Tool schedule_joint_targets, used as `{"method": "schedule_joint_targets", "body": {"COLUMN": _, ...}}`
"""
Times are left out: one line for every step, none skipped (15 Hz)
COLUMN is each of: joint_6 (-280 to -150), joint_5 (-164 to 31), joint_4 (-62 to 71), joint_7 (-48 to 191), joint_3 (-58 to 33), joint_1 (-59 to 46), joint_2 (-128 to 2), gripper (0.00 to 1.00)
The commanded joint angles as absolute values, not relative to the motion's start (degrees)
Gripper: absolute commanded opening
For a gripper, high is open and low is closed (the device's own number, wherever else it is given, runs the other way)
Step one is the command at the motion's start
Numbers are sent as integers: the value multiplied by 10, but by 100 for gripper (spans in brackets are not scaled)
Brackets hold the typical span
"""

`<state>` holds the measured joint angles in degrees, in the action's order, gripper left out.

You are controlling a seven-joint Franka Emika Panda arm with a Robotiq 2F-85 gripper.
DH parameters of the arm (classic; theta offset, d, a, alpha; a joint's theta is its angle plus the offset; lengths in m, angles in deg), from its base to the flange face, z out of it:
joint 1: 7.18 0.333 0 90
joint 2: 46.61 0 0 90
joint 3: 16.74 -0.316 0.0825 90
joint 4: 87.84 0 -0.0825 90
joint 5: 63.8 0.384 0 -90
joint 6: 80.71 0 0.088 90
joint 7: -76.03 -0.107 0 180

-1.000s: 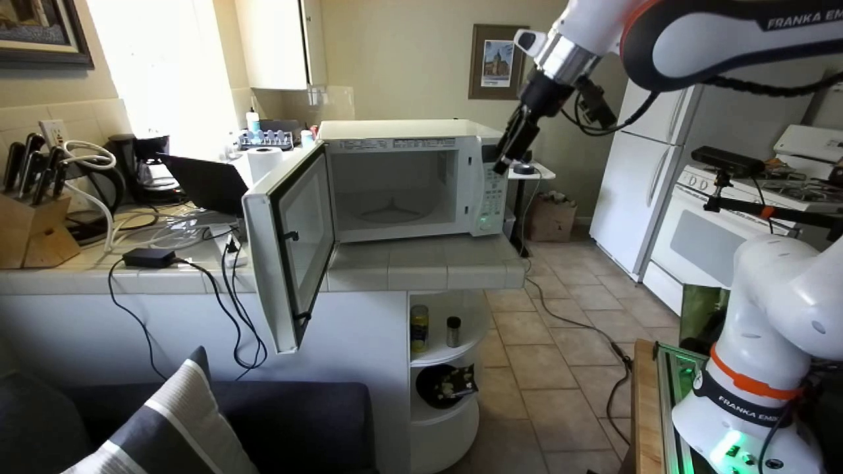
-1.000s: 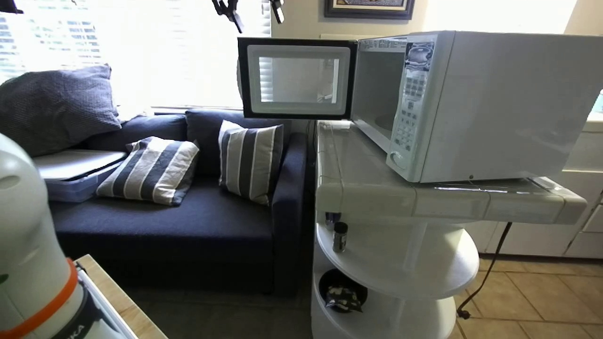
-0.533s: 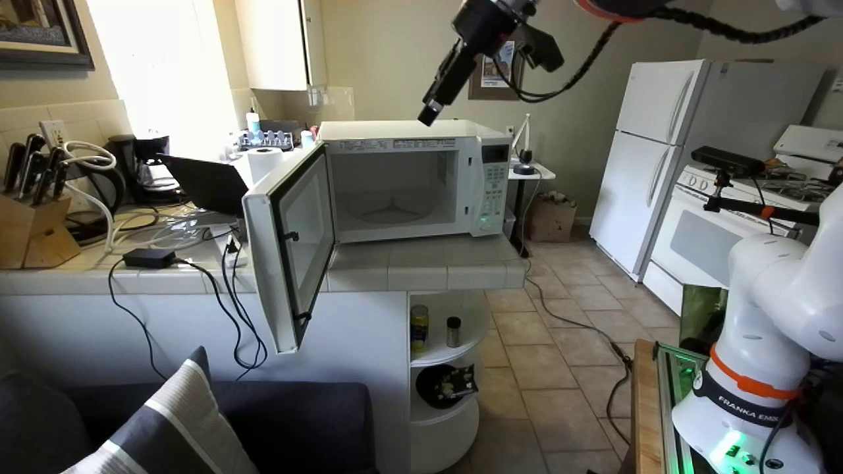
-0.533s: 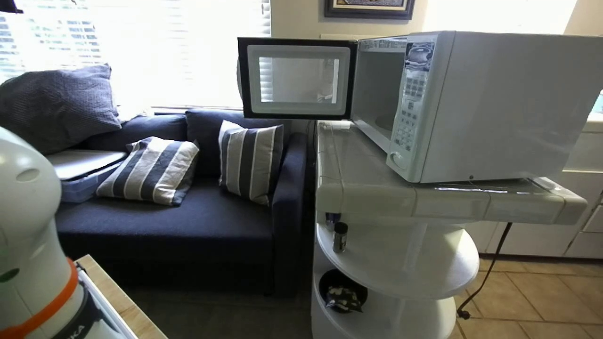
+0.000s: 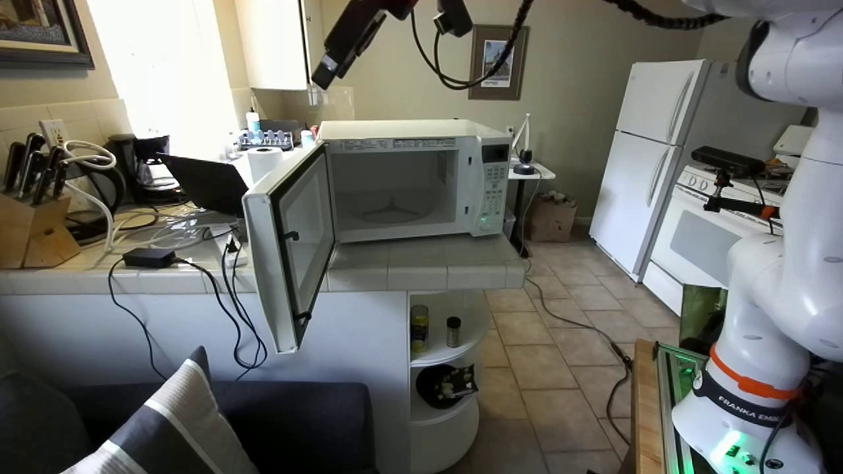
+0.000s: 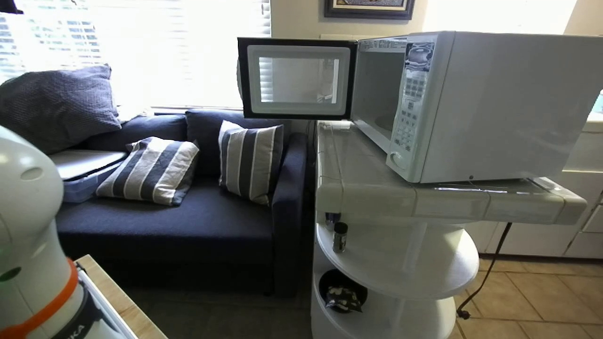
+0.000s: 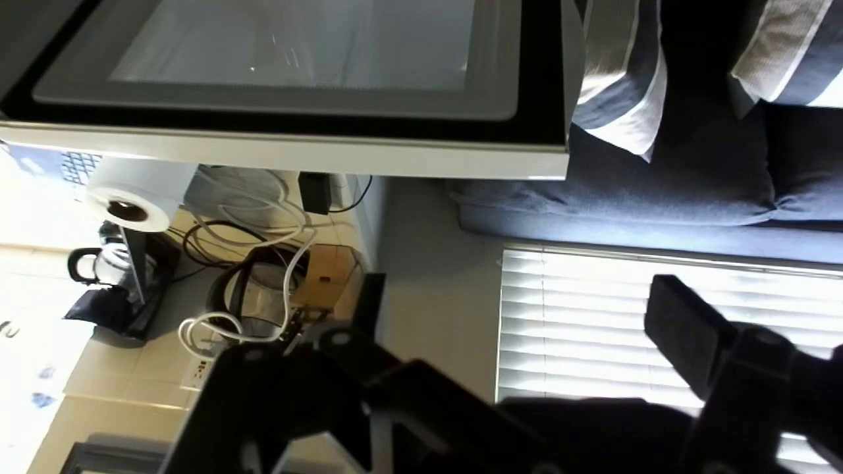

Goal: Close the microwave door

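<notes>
Our gripper (image 5: 324,71) is hanging spread, upper middle of an exterior view, its fingers (image 7: 685,332) standing well apart in the wrist view. Mid-frame, we are seeing the white microwave (image 5: 402,129) gaping, a round tray (image 5: 392,213) lying inside; left of centre, the microwave door (image 5: 306,253) is standing swung out. At the left edge a wooden block (image 5: 26,234) is holding knives (image 5: 31,174); lower middle, a black bowl (image 5: 427,385) is holding a packet (image 5: 459,382). A tiled counter (image 5: 421,260) is bearing the microwave; a dark sofa (image 5: 296,415) is filling the lower left, a refrigerator (image 5: 629,191) standing right. Compared with earlier, the gripper is hanging farther left, the microwave door unchanged.
</notes>
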<state>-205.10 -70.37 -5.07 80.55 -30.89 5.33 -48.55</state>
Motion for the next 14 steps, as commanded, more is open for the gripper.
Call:
{"method": "schedule_joint_targets", "body": {"joint_6": -2029, "joint_5": -744, "joint_4": -188, "joint_7": 770, "joint_3": -314, "joint_1": 80, "joint_2": -601, "gripper": 75}}
{"method": "schedule_joint_targets", "body": {"joint_6": -2026, "joint_5": -768, "joint_4": -216, "joint_7": 754, "joint_3": -310, "joint_1": 92, "joint_2": -624, "gripper": 74}}
{"method": "schedule_joint_targets", "body": {"joint_6": -2025, "joint_5": -795, "joint_4": -243, "joint_7": 735, "joint_3": -302, "joint_1": 105, "joint_2": -648, "gripper": 68}}
{"method": "schedule_joint_targets", "body": {"joint_6": -2014, "joint_5": -817, "joint_4": -275, "joint_7": 718, "joint_3": -305, "joint_1": 110, "joint_2": -672, "gripper": 58}}
{"method": "schedule_joint_targets", "body": {"joint_6": -2008, "joint_5": -838, "joint_4": -302, "joint_7": 698, "joint_3": -300, "joint_1": 121, "joint_2": -694, "gripper": 51}}
{"method": "schedule_joint_targets", "body": {"joint_6": -2003, "joint_5": -852, "joint_4": -329, "joint_7": 688, "joint_3": -298, "joint_1": 130, "joint_2": -718, "gripper": 44}}
{"method": "schedule_joint_targets", "body": {"joint_6": -2002, "joint_5": -865, "joint_4": -351, "joint_7": 677, "joint_3": -296, "joint_1": 138, "joint_2": -736, "gripper": 35}}
{"method": "schedule_joint_targets", "body": {"joint_6": -2004, "joint_5": -878, "joint_4": -370, "joint_7": 666, "joint_3": -291, "joint_1": 146, "joint_2": -755, "gripper": 28}}
{"method": "schedule_joint_targets", "body": {"joint_6": -2007, "joint_5": -887, "joint_4": -386, "joint_7": 661, "joint_3": -288, "joint_1": 153, "joint_2": -770, "gripper": 19}}
{"method": "schedule_joint_targets", "body": {"joint_6": -2020, "joint_5": -875, "joint_4": -392, "joint_7": 665, "joint_3": -259, "joint_1": 172, "joint_2": -779, "gripper": 13}}
{"method": "schedule_joint_targets", "body": {"joint_6": -2025, "joint_5": -880, "joint_4": -407, "joint_7": 666, "joint_3": -249, "joint_1": 181, "joint_2": -792, "gripper": 4}}
{"method": "schedule_joint_targets", "body": {"joint_6": -2023, "joint_5": -875, "joint_4": -418, "joint_7": 674, "joint_3": -240, "joint_1": 188, "joint_2": -804, "gripper": 1}}
{"method": "schedule_joint_targets", "body": {"joint_6": -2020, "joint_5": -883, "joint_4": -415, "joint_7": 678, "joint_3": -255, "joint_1": 178, "joint_2": -807, "gripper": 0}}
{"method": "schedule_joint_targets", "body": {"joint_6": -2030, "joint_5": -868, "joint_4": -375, "joint_7": 676, "joint_3": -257, "joint_1": 171, "joint_2": -777, "gripper": 7}}
